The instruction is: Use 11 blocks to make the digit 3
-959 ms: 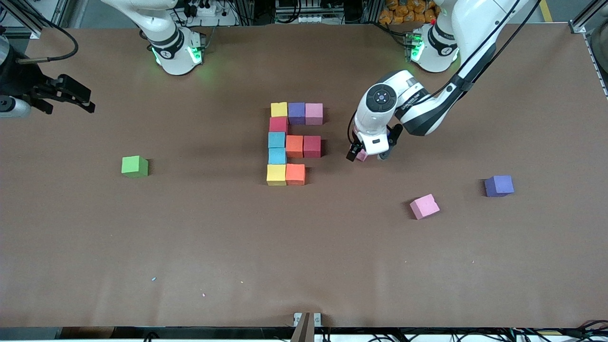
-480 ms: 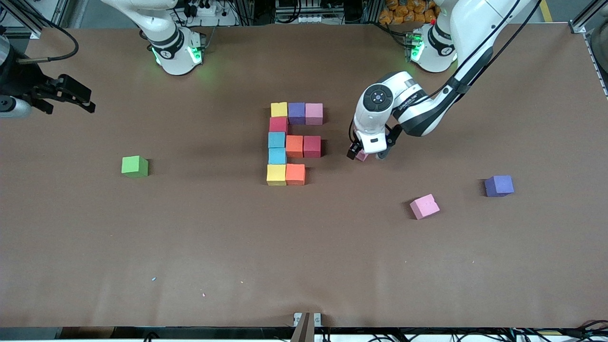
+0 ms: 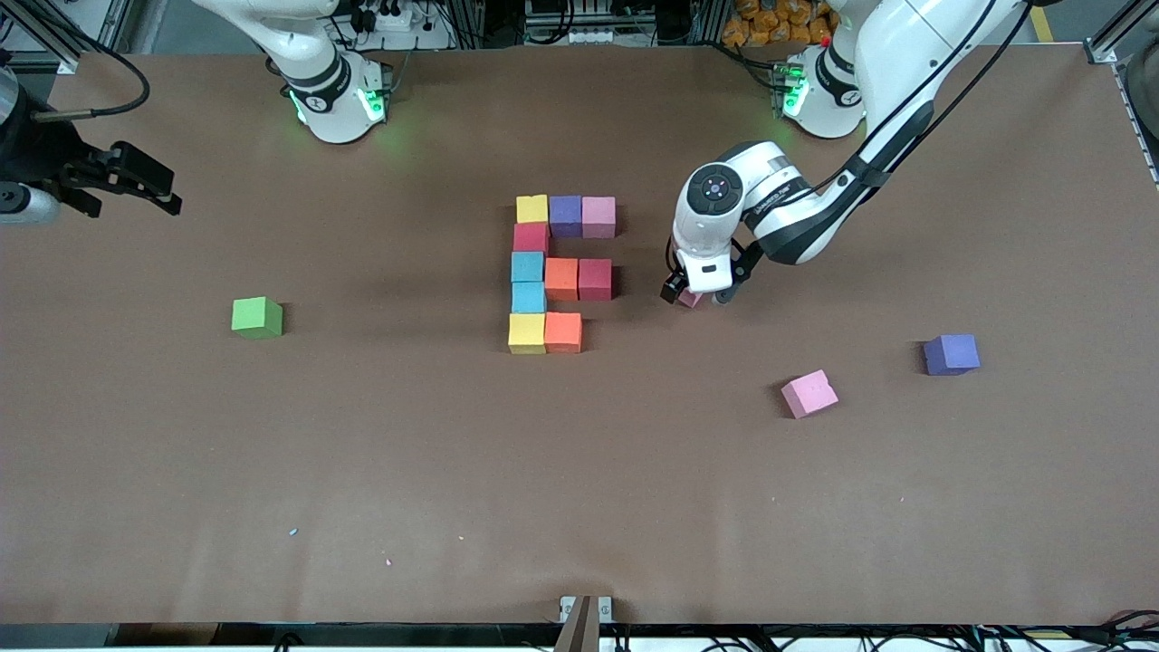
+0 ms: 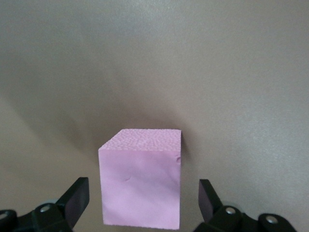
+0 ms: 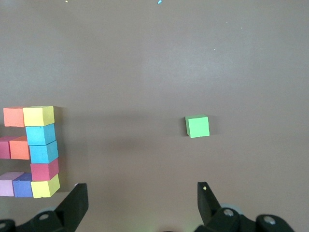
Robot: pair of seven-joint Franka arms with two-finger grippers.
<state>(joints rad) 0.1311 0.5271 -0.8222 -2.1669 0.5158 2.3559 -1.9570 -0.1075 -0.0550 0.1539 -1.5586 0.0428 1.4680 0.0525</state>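
Left tool [image 3: 695, 296] open astride pink block [image 4: 141, 183] — right tool [image 5: 140, 205] open.

Fourteen task blocks [image 3: 561, 278], one green cube [image 3: 257, 317].

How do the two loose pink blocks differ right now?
The pink block by the left arm sits between the open fingers of the left end effector; the other pink block lies free, with no end effector at it. That free one lies nearer the front camera and skewed to the table edges. Both are pink cubes outside the digit.
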